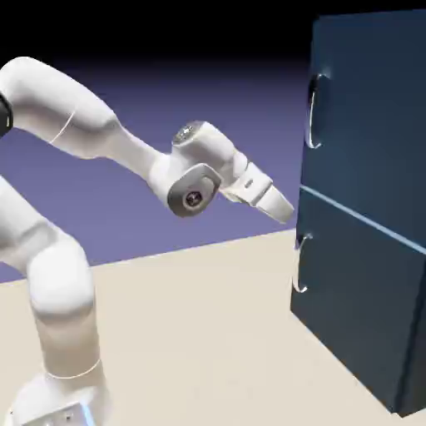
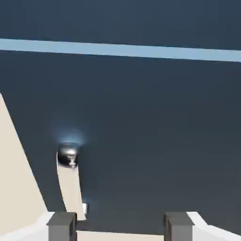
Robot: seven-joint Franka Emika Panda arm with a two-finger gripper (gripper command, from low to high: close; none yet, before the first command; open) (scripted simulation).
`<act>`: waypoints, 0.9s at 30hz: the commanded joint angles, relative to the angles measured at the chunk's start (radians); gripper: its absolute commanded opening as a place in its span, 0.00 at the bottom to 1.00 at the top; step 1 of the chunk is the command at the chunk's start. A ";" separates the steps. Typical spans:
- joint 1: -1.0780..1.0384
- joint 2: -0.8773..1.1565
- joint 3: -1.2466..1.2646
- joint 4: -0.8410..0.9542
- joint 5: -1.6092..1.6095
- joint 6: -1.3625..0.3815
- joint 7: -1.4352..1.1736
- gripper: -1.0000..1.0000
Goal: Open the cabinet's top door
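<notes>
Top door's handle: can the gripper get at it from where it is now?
Probably, after moving up: the open gripper faces the lower door, with nothing visible between it and the upper handle.

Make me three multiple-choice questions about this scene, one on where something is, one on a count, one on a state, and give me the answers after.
1. Where is the longer handle?
A. On the lower door
B. On the upper door
C. On the table

2. How many handles does the cabinet have?
A. Two
B. Three
C. Four

3. How does the tool stand?
A. Shut on a handle
B. Shut on nothing
C. Open and empty

1: B, the longer curved handle sits on the upper door, above the pale seam.
2: A, one shows on each door of the cabinet.
3: C, the tool's tips stand wide apart with nothing gripped between them.
</notes>
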 commanded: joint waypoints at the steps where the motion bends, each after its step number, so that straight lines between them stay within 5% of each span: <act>1: -0.012 -0.002 0.012 0.010 0.044 0.000 0.012 0.50; 27: -0.326 -0.043 0.337 0.265 1.174 -0.004 0.330 0.50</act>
